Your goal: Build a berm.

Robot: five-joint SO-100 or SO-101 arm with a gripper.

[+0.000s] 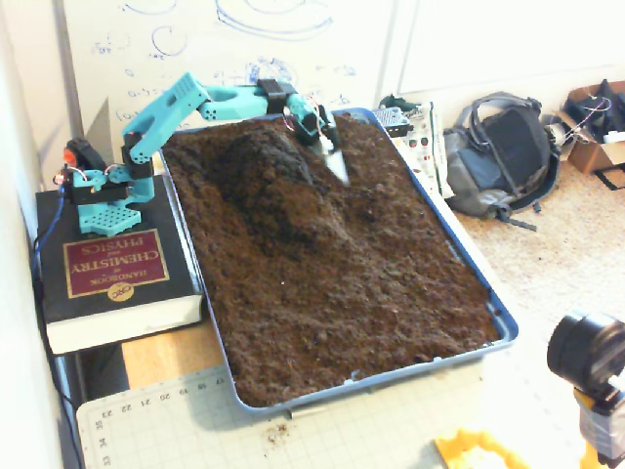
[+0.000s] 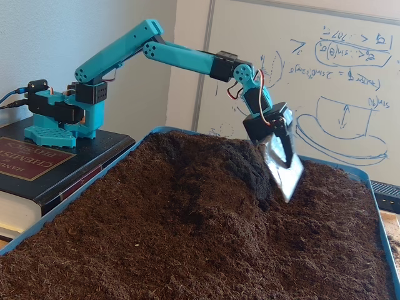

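Dark brown soil fills a blue tray [image 1: 507, 337] [image 2: 340, 167]. The berm [image 1: 278, 191] [image 2: 212, 169] is a humped ridge in the tray's far left part, running from the far edge toward the middle. My teal arm reaches over it from its base [image 1: 98, 191] [image 2: 59, 115]. The gripper [image 1: 337, 168] [image 2: 287, 181] carries a silvery blade-like tip, hangs just above the soil at the berm's right flank, and tilts outward. Its jaws lie together with no gap showing and nothing held.
The arm's base stands on a thick book [image 1: 112, 269] [image 2: 37, 162] left of the tray. A backpack [image 1: 503, 156] lies on the floor to the right. A whiteboard [image 2: 337, 75] stands behind, and a cutting mat [image 1: 146, 420] and a camera [image 1: 586, 357] sit in front.
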